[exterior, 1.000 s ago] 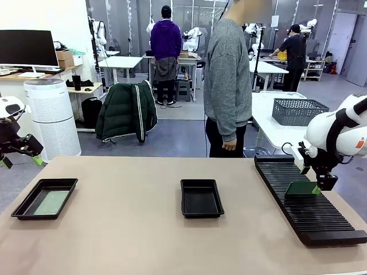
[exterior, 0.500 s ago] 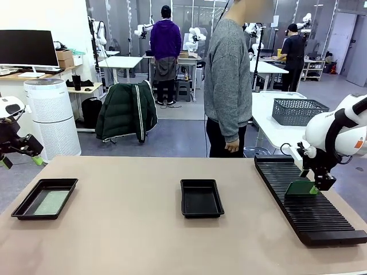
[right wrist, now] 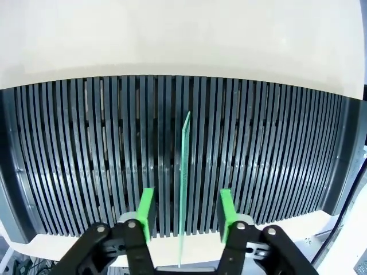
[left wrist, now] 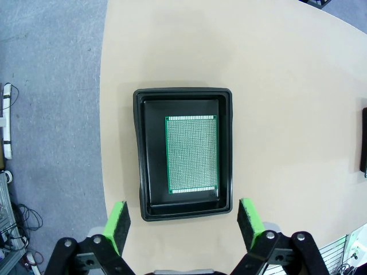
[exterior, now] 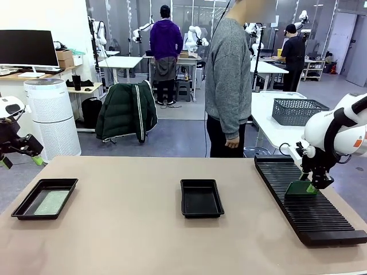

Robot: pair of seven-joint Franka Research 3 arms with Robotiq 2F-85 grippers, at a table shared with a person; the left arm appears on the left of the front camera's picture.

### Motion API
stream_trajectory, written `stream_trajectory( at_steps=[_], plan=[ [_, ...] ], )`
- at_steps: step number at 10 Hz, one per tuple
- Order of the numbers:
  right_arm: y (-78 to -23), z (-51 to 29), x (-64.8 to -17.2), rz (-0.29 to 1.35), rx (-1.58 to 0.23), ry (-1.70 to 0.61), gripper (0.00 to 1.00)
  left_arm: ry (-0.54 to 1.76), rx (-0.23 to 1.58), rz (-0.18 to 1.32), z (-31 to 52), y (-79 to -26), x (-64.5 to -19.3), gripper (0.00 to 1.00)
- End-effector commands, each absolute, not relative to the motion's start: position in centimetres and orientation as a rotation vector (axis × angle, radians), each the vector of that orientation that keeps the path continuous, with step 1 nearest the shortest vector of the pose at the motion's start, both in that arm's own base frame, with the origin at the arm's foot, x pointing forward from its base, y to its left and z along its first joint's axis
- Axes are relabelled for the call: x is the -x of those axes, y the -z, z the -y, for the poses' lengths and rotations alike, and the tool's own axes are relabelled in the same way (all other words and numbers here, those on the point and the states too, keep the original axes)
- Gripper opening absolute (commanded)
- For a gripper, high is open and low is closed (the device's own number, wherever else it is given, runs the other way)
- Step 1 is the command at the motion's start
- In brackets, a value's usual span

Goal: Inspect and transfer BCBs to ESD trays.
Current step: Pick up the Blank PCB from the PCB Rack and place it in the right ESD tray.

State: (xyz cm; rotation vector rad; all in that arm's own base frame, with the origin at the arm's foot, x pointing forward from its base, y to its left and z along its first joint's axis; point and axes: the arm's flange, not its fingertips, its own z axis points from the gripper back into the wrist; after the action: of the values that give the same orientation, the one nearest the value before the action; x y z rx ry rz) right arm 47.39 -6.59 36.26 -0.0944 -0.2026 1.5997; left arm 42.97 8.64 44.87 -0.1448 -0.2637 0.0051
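Note:
A green BCB (right wrist: 184, 166) stands on edge in a slot of the long black ribbed rack (right wrist: 86, 149). My right gripper (right wrist: 184, 213) straddles it, still open, with a gap between each green pad and the board. From the front, that gripper (exterior: 313, 185) sits at the board (exterior: 299, 188) on the rack's middle. A second BCB (left wrist: 192, 154) lies flat in the left ESD tray (left wrist: 183, 92), under my open left gripper (left wrist: 183, 220). In the front view the left gripper (exterior: 22, 159) hovers off the table's left edge beyond that tray (exterior: 23, 206). The middle ESD tray (exterior: 201, 213) holds nothing.
The rack (exterior: 321, 220) runs along the table's right side. A person (exterior: 228, 80) in a grey sweater stands at the far edge, hands down. A dark mesh basket (exterior: 299, 110) rests on a white table behind. Bare tabletop lies between the trays.
The right gripper's jaws have narrowed around the standing board, and the gripper has shifted slightly left. The left arm has stayed still.

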Motion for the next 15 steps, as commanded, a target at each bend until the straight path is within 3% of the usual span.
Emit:
stream_trajectory(
  at_steps=[1, 2, 11, 15],
  plan=[
    [-36.22, 7.09, -47.7, 0.221, 0.063, -1.613, 0.47, -0.002, 0.139, 0.261, -8.88, -44.69, -43.01, 1.0],
    [-36.25, 7.05, -47.73, 0.222, 0.061, -1.615, 0.45, -0.002, 0.139, 0.261, -8.88, -44.69, -43.01, 1.0],
    [-36.2, 6.89, -47.93, 0.217, 0.061, -1.609, 0.01, -0.002, 0.139, 0.261, -8.88, -44.69, -43.01, 1.0],
    [-36.06, 6.84, -48.0, 0.216, 0.056, -1.61, 0.0, -0.002, 0.139, 0.261, -8.88, -44.69, -43.01, 1.0]
  ],
)
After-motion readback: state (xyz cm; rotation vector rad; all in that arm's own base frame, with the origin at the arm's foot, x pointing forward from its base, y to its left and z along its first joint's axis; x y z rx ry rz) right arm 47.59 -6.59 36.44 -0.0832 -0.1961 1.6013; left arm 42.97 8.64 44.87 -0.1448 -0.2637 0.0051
